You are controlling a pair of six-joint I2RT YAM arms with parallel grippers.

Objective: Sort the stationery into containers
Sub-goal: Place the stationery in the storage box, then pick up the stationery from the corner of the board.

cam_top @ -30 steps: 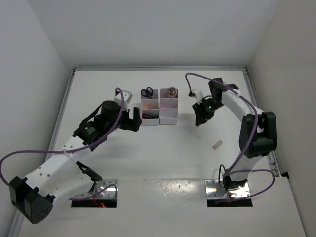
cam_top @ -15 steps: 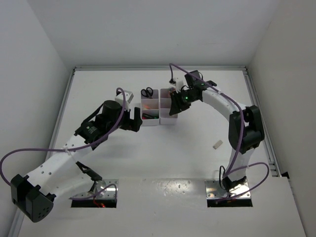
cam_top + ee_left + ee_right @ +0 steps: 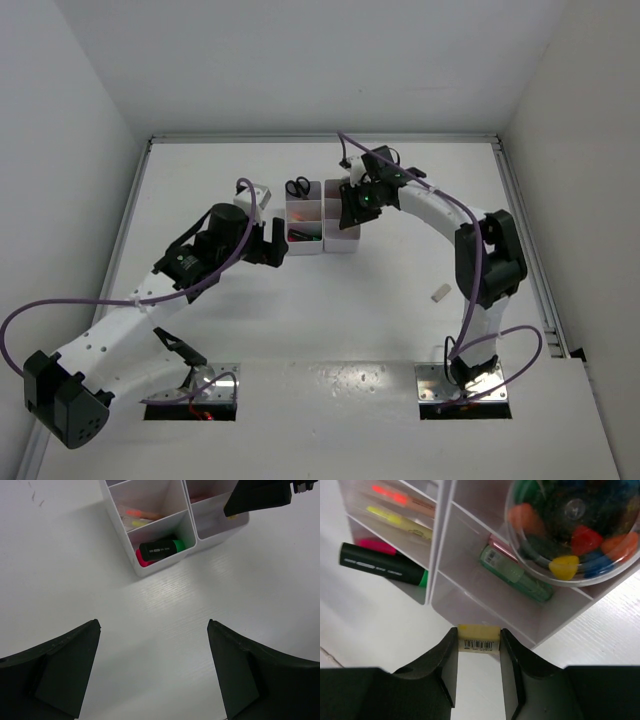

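My left pincer (image 3: 153,623) hangs over bare desk (image 3: 330,310) just left of the boxes, spread wide with nothing in it; its own camera shows only the inner faces of its fingers (image 3: 65,672), the rest cut off by the frame. The left box (image 3: 305,250) stands toward the middle of the far edge. Scissors (image 3: 297,187) lie in its far compartment, thin pink and yellow sticks (image 3: 142,516) in the middle one, and a green highlighter (image 3: 162,547) in the near one. That highlighter lies on a pink highlighter (image 3: 141,559) and hides most of it. The right box (image 3: 341,247) touches it on the right. A clear round tub (image 3: 570,530) of coloured bits fills its far end, and a green tube (image 3: 517,575) and a half-covered pink tube (image 3: 496,544) lie in the compartment beside the tub. From above, my right pincer (image 3: 352,207) covers much of this box. It is clamped narrowly on a small yellow block (image 3: 478,639) with a barcode label, held at the box's near rim. I cannot tell whether the block is over a compartment or just short of it. A small beige block (image 3: 439,294) lies alone toward the right edge. The desk is white and faintly ribbed, with a metal rail (image 3: 320,139) along its far edge and plain white walls (image 3: 300,60) on three sides.
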